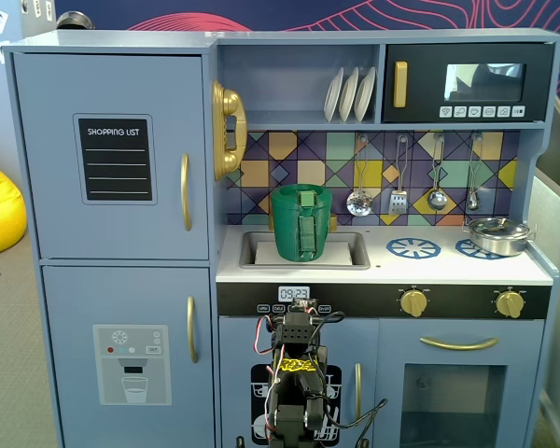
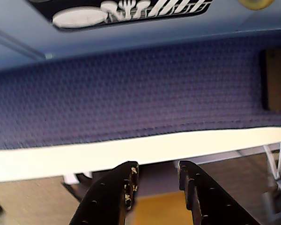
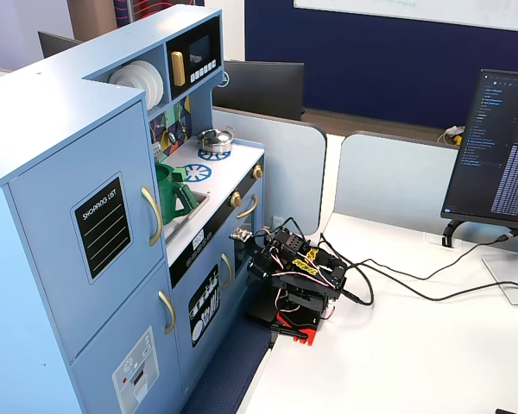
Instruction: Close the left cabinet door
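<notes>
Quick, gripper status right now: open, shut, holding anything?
Gripper: open, fingers apart with nothing between them; holding nothing.

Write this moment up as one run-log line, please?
shopping-list door: looks shut, flush | arm: folded low before the toy kitchen | tool: open, empty, away from gold handle | green watering can: in sink

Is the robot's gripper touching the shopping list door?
Apart. A fixed view shows the gripper, folded low on the table, far from the shopping list door.
</notes>
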